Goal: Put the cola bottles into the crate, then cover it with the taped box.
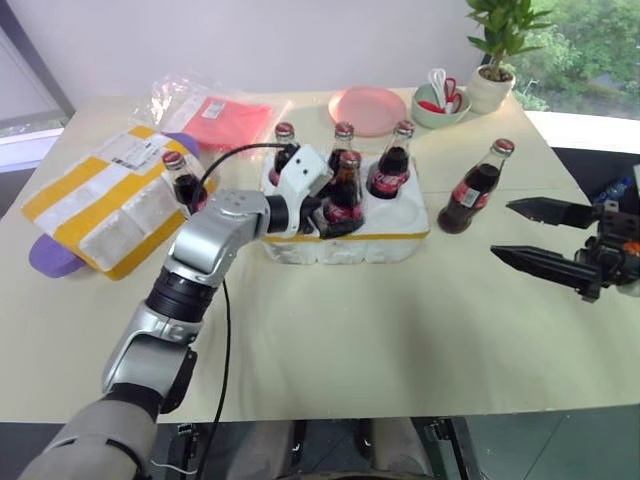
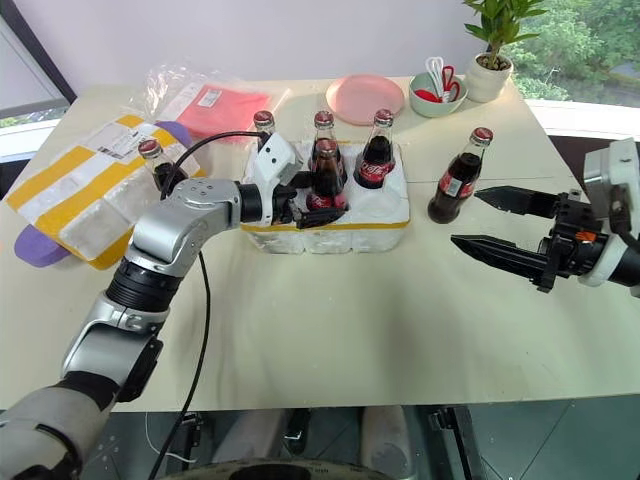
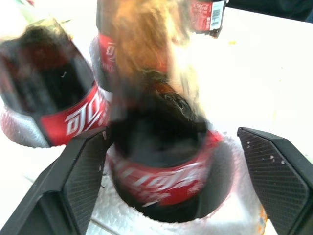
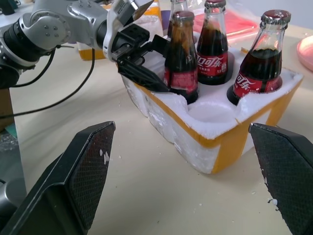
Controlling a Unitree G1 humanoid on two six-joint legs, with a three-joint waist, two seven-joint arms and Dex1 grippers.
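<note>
L gripper [image 1: 335, 212] at crate's front row, fingers spread either side of a cola bottle [image 1: 345, 190] seated in a well, not clamping. R gripper [image 1: 520, 232] jaws wide apart, empty, hovering off to the right. Crate [image 1: 345, 240] mid-table w/ four bottles in wells. One bottle [image 1: 476, 188] standing just right of crate, another [image 1: 183, 180] left, by taped box [image 1: 100, 200].

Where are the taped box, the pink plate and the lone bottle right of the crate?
taped box [image 1: 100, 205]: left eye view, top face.
pink plate [image 1: 366, 109]: left eye view, centre.
lone bottle [image 1: 476, 190]: left eye view, red label.
</note>
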